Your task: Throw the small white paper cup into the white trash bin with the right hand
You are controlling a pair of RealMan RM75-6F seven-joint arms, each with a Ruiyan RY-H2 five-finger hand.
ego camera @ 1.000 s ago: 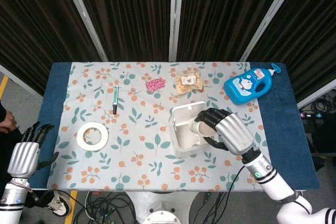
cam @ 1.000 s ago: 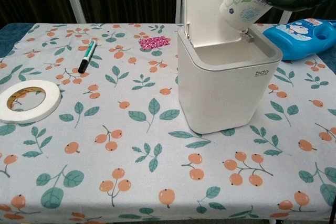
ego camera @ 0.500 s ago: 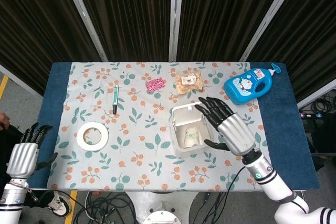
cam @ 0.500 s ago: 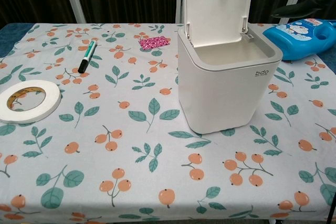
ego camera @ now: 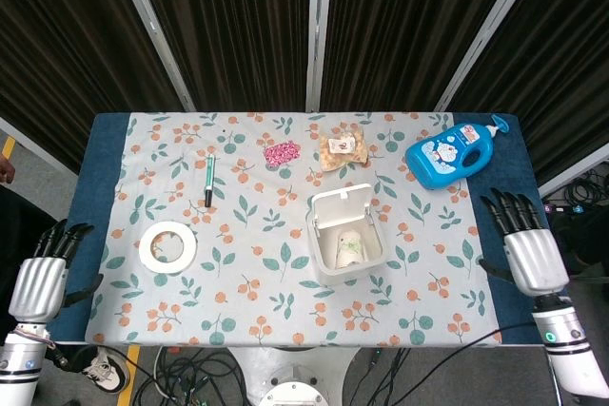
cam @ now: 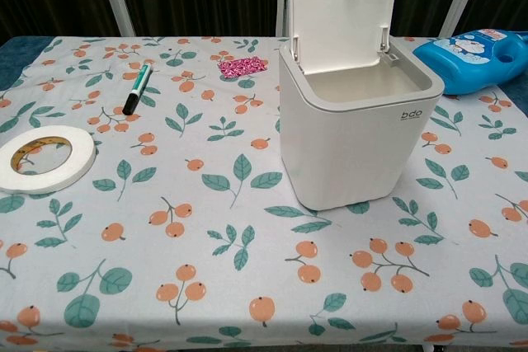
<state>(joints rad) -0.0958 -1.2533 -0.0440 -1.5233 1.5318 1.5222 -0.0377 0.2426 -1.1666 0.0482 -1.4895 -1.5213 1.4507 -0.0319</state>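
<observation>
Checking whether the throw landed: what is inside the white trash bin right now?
In the head view, the small white paper cup lies inside the open white trash bin. The chest view shows only the bin's outer wall and raised lid; its floor is hidden there.

A white trash bin [cam: 355,133] stands on the surface [cam: 231,286], its lid [cam: 340,7] tipped up and back. Its inside cannot be seen from here. Behind it to the right lies a blue bottle [cam: 474,57]. To the left sit a tape roll [cam: 43,158], a green marker [cam: 137,87] and a pink packet [cam: 242,66].
</observation>
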